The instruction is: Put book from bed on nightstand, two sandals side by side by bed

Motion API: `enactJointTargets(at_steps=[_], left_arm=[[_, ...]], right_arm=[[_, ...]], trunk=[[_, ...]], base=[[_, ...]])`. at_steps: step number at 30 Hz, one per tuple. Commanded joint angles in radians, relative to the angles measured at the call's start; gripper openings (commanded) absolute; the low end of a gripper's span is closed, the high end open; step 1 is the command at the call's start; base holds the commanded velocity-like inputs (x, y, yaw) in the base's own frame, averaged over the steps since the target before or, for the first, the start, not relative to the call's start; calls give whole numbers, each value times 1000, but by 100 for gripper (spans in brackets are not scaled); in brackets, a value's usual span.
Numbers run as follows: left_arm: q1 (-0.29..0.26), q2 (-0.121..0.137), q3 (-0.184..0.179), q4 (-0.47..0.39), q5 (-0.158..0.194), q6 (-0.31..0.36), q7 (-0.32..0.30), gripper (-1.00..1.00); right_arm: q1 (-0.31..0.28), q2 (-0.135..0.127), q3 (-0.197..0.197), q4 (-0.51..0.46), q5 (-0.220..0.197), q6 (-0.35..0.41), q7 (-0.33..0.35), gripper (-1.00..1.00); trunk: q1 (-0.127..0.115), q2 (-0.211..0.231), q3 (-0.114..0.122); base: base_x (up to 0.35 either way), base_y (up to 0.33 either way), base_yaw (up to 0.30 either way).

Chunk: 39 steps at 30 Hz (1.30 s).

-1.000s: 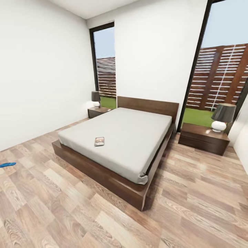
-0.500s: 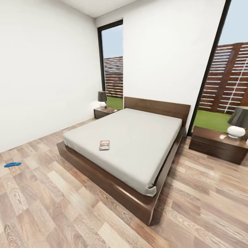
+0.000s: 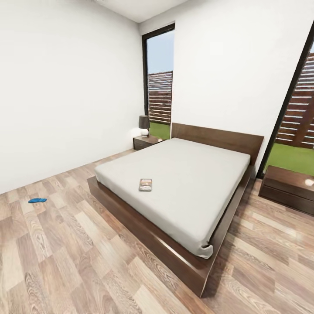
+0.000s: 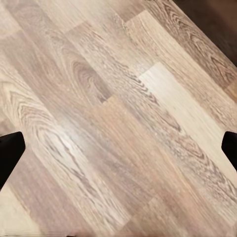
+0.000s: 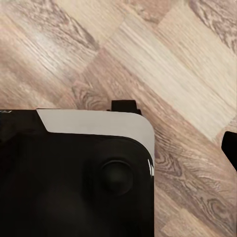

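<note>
The book point(image 3: 145, 184) lies flat on the grey mattress of the bed point(image 3: 192, 174), near its foot-end left edge. One blue sandal point(image 3: 37, 200) rests on the wood floor far to the left, well away from the bed. One nightstand point(image 3: 147, 141) stands by the far-left corner of the bed. The other nightstand point(image 3: 288, 187) is at the right edge of the picture. In the left wrist view, my left gripper point(image 4: 118, 148) is open over bare floor with nothing between its fingers. In the right wrist view, one fingertip point(image 5: 230, 148) of my right gripper shows at the picture's edge.
A dark-shaded lamp point(image 3: 144, 124) stands on the far-left nightstand. Tall windows point(image 3: 159, 83) flank the headboard. White walls close the room at left and behind the bed. Wood-plank floor point(image 3: 65, 261) stretches between me and the bed. My own black and white body point(image 5: 74, 173) shows in the right wrist view.
The camera has swung left, so bed, book and sandal sit further right in the picture and the right nightstand's lamp has left the frame. The things themselves have not moved.
</note>
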Motion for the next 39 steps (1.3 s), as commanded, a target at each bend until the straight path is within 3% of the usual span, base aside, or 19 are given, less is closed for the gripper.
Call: enactJointTargets(at_steps=[1, 17, 39], left_arm=[[0, 0, 0, 1, 5, -3, 0, 100], [0, 0, 0, 1, 6, -3, 0, 100], [-1, 0, 0, 1, 6, -3, 0, 100]], right_arm=[[0, 0, -1, 1, 0, -3, 1, 100], [0, 0, -1, 1, 0, -3, 0, 100], [0, 0, -1, 2, 0, -3, 1, 100]], trunk=[[0, 0, -1], [0, 0, -1], [0, 0, -1]], base=[[1, 0, 286], [34, 0, 287], [303, 0, 141]])
